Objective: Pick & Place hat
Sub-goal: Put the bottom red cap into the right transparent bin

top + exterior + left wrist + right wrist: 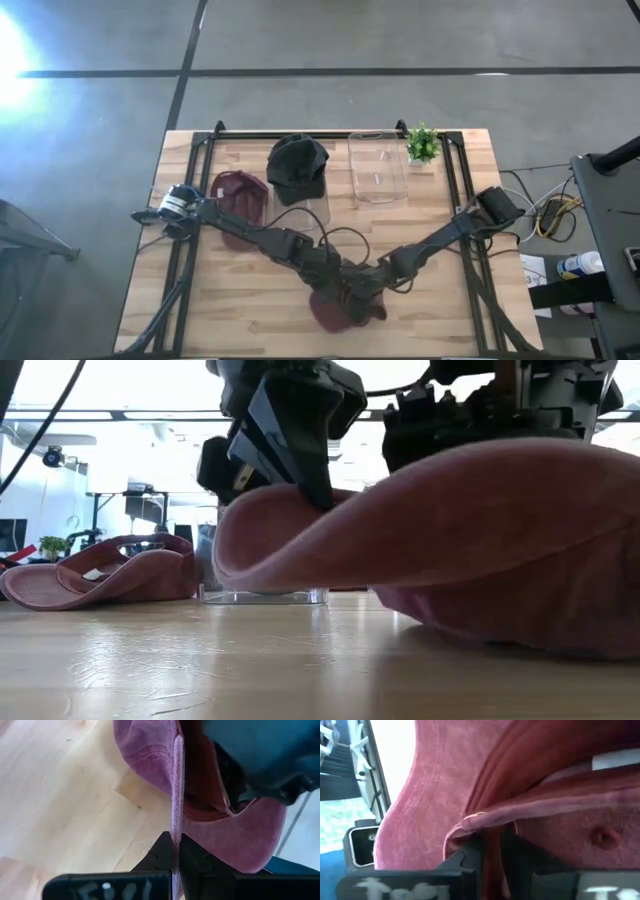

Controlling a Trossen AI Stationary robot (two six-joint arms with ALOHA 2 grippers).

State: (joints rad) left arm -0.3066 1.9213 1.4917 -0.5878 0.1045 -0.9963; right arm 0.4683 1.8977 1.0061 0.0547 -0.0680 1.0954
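Together, both grippers grasp the maroon hat at the table's near edge: left gripper clenched on its brim, right gripper seemingly pinching the crown's edge, view cramped.

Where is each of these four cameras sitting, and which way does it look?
High view: overhead, looking straight down; both dark arms meet at the maroon cloth cap.
Low view: at tabletop height, looking level across; the arms come down onto that cap.
Left wrist view: on the left arm; left gripper pinches the cap's brim.
Right wrist view: on the right arm; right gripper grips cap fabric.
All views share that cap.
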